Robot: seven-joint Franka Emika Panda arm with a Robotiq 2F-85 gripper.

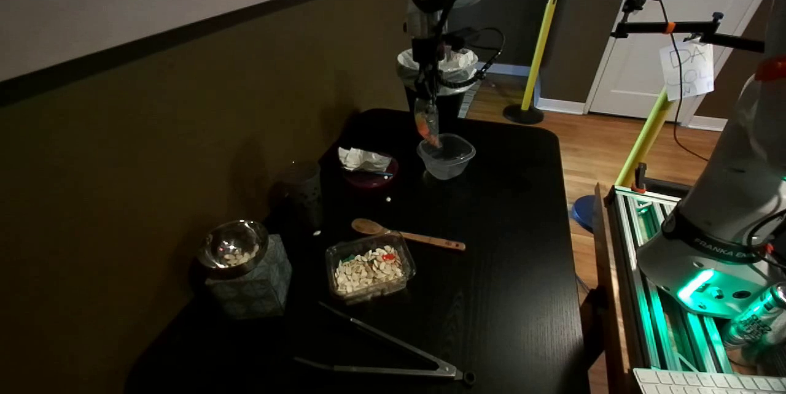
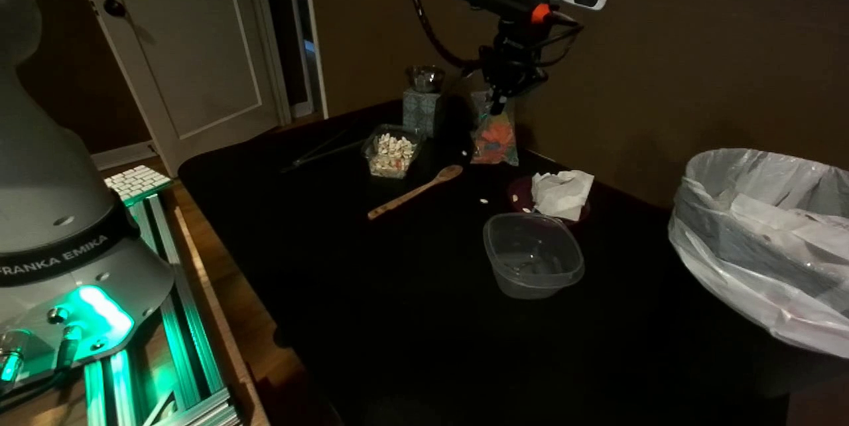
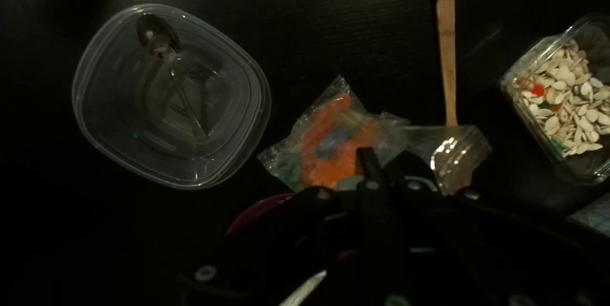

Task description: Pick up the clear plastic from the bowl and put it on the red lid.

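The black pincer [image 3: 382,162] is narrowed, gripping a crumpled clear plastic bag [image 2: 495,141] with orange, red and blue contents [image 3: 333,151], above the dark tabletop [image 1: 503,247]. A see-through, rounded-square plastic bowl [image 3: 116,106] holds a metal spoon [image 3: 181,90]; near it, a crumpled white sheet [image 2: 562,194] lies on a round dark-red lid [image 1: 368,181].

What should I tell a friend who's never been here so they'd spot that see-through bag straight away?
Start at the big black table and look above it to the robot's dark gripper. Hanging from its grip is a see-through bag. Bright orange and red contents set it apart from the colourless plastic bowl nearby.
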